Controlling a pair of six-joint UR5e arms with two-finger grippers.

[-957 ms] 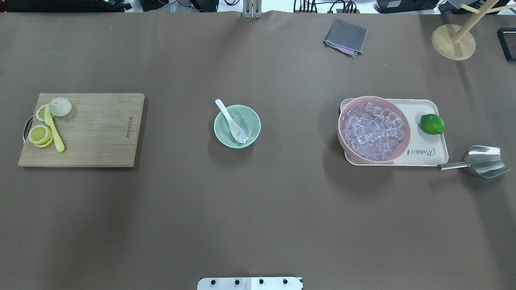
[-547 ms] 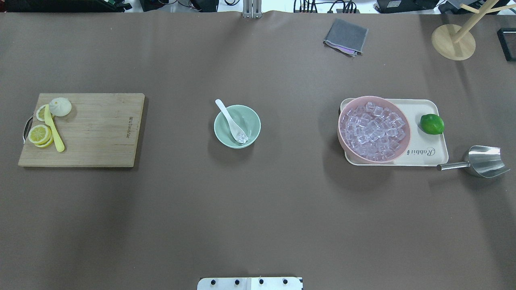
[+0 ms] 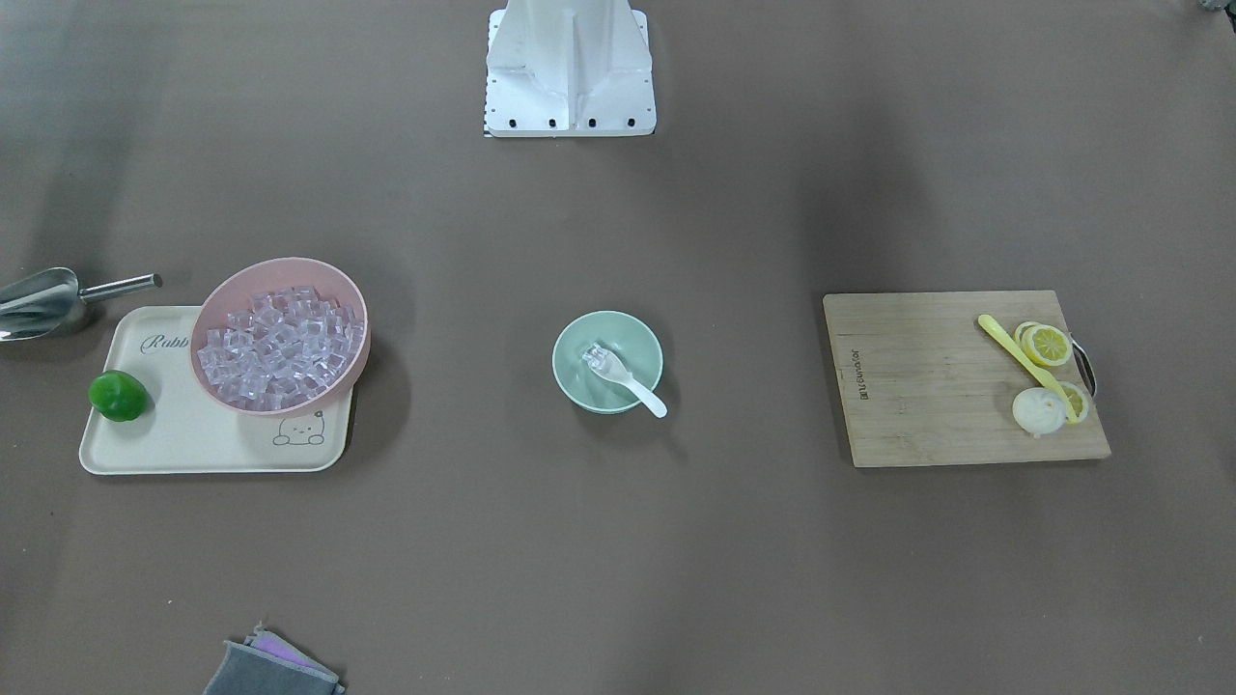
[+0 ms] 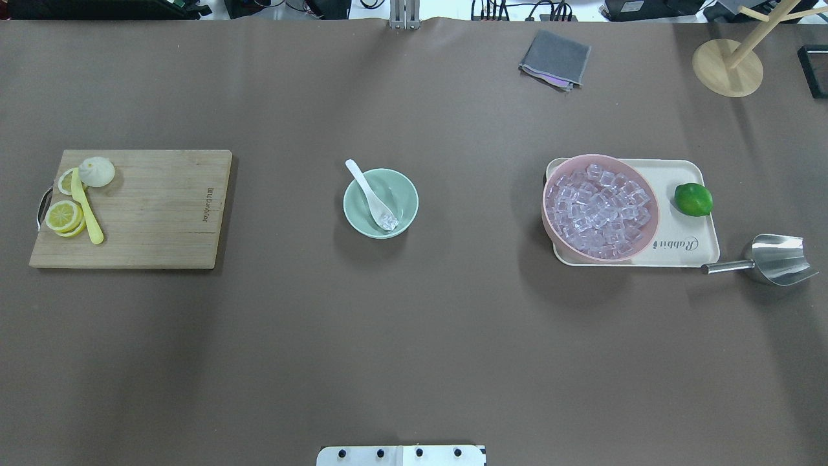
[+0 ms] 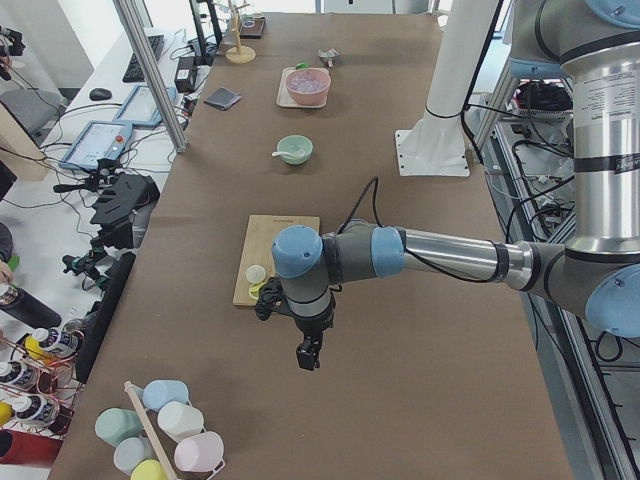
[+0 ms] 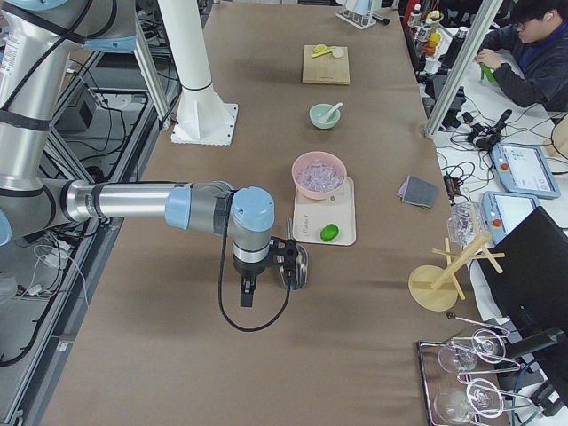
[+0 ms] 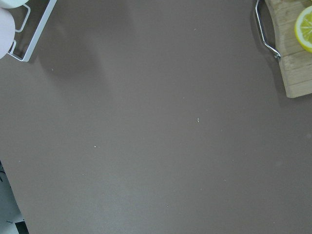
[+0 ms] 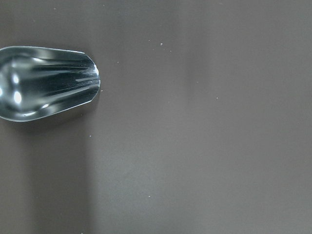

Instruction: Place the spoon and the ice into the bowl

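The mint-green bowl (image 4: 380, 202) stands at the table's middle and also shows in the front-facing view (image 3: 607, 360). The white spoon (image 4: 369, 192) lies in it, scoop down inside, handle resting over the rim. A clear ice cube (image 4: 389, 221) sits in the scoop. My left gripper (image 5: 308, 357) shows only in the exterior left view, hanging over the table beyond the cutting board, far from the bowl; I cannot tell if it is open. My right gripper (image 6: 246, 293) shows only in the exterior right view, beside the metal scoop; I cannot tell its state.
A pink bowl (image 4: 600, 207) full of ice cubes stands on a cream tray (image 4: 686, 249) with a lime (image 4: 693, 199). A metal scoop (image 4: 773, 260) lies right of it. A cutting board (image 4: 155, 213) holds lemon slices and a yellow utensil (image 4: 87, 210). A grey cloth (image 4: 555, 58) lies at the back.
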